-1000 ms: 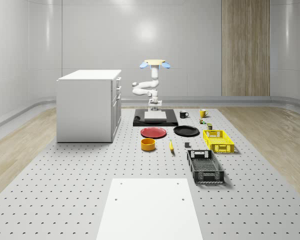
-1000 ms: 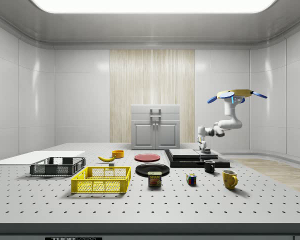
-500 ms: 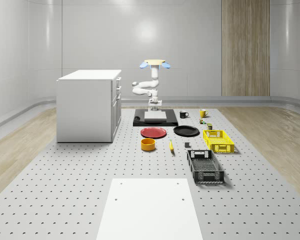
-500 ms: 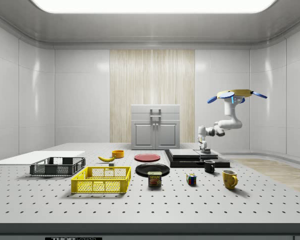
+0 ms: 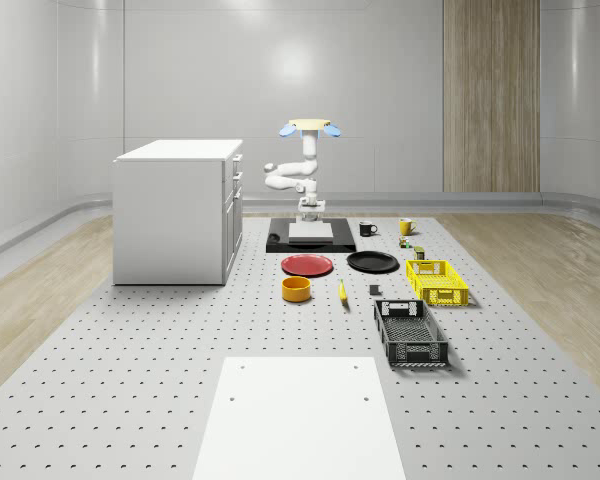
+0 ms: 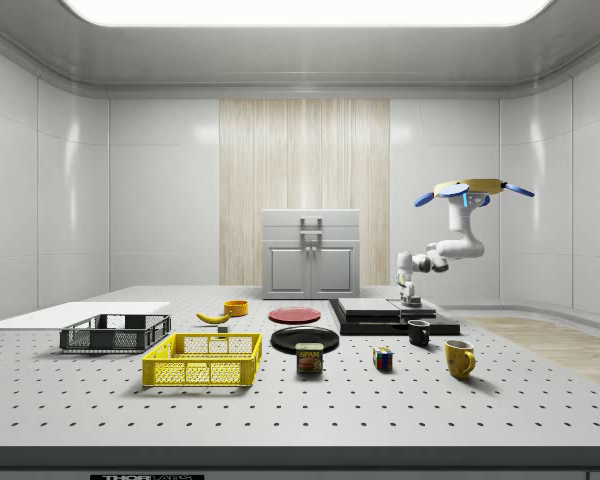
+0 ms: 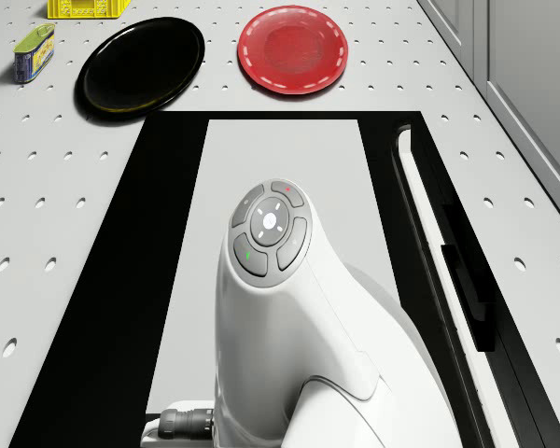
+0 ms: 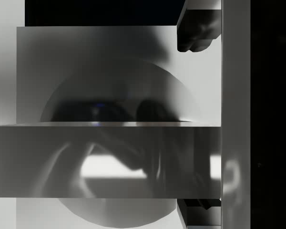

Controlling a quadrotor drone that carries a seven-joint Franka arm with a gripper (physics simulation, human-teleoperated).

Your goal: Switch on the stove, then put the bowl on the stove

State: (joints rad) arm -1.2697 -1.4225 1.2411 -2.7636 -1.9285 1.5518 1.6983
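Observation:
The stove (image 5: 280,243) is a black slab with a grey plate (image 7: 280,159), lying beyond the red plate. The drone (image 5: 309,127) hovers over the stove's far end, also seen in the side view (image 6: 472,187). Its white arm (image 7: 271,243) bends down so that the gripper (image 5: 310,212) hangs just above the grey plate (image 6: 380,304). In the wrist view the gripper (image 8: 198,125) is open, its fingers (image 8: 196,28) wide apart and nothing between them. A white strip with a dark slider (image 7: 459,271) runs along the stove's cabinet-side edge. The orange bowl (image 5: 296,289) sits on the table nearer than the red plate, far from the gripper.
A white cabinet (image 5: 178,210) stands at the whole-scene view's left of the stove. A red plate (image 5: 307,265) and black plate (image 5: 372,262) lie before the stove. A banana (image 5: 342,291), yellow crate (image 5: 436,281), black crate (image 5: 409,332), two mugs (image 5: 367,228) and a can (image 7: 34,51) are nearby.

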